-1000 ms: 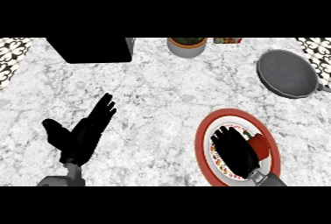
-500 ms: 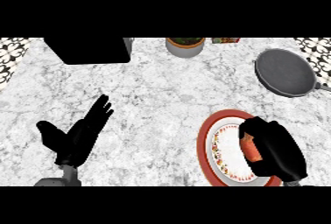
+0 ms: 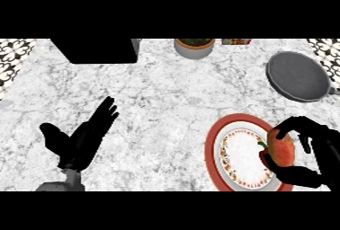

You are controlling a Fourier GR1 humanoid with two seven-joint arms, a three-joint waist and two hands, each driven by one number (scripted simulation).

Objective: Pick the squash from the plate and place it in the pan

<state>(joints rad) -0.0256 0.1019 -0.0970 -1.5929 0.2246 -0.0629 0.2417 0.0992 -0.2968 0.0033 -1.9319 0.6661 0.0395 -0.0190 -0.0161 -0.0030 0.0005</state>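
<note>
An orange-red squash (image 3: 281, 150) sits at the right side of a white plate with a red rim (image 3: 234, 152), low on the right of the counter. My right hand (image 3: 317, 152) is curled round the squash, fingers over its top and thumb under it. The grey pan (image 3: 299, 75) lies at the far right, well beyond the plate, with nothing in it. Low on the left, my left hand (image 3: 83, 137) rests open with its fingers up, away from all of these.
A black box (image 3: 96, 49) stands at the back left. A grey pot with dark contents (image 3: 194, 46) and a small packet (image 3: 236, 42) sit at the back centre. Bare marble lies between the plate and the pan.
My right hand has shifted to the plate's right side and turned, uncovering the squash, and its fingers now curl round it. The left hand has barely moved.
</note>
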